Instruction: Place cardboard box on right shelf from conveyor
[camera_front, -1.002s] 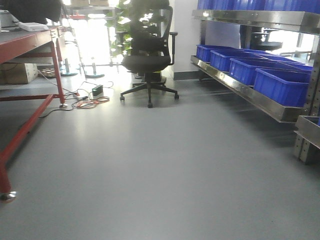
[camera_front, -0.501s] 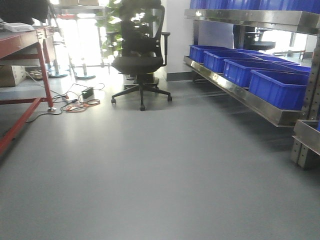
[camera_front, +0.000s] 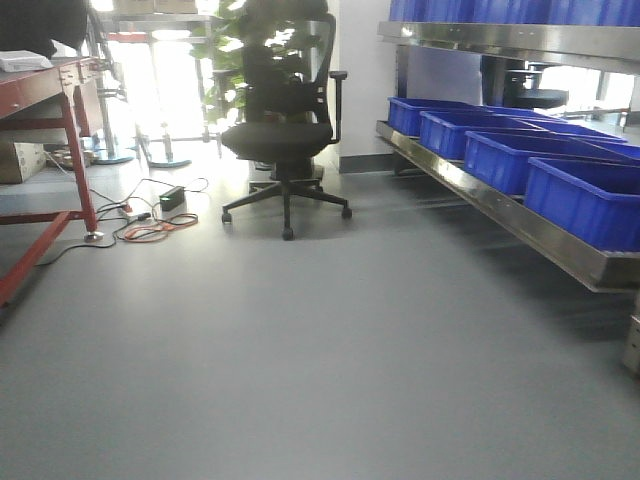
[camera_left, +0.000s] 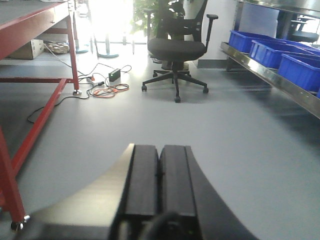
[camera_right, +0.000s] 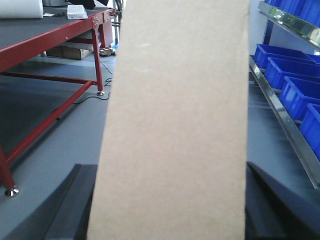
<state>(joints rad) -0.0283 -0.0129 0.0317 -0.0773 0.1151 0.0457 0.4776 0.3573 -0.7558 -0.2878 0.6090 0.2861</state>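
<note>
R end effector (camera_right: 170, 205) pinches smooth matte tan cardboard box (camera_right: 175, 110), a slim flat slab; L end effector (camera_left: 160, 185), black and blocky, pressed together.

One cardboard box (camera_right: 175, 125) in the right gripper. One black office chair (camera_front: 277, 140) at twelve o'clock. One leafy plant (camera_front: 222, 60). Four blue bins (camera_front: 585, 200) at two o'clock, along one steel shelf (camera_front: 500, 212). One red-framed worktop (camera_front: 30, 95) at ten o'clock.

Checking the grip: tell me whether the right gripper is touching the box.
Touching. The right wrist view shows the right gripper's dark fingers pressed against both side edges of the box, with no gap.
</note>
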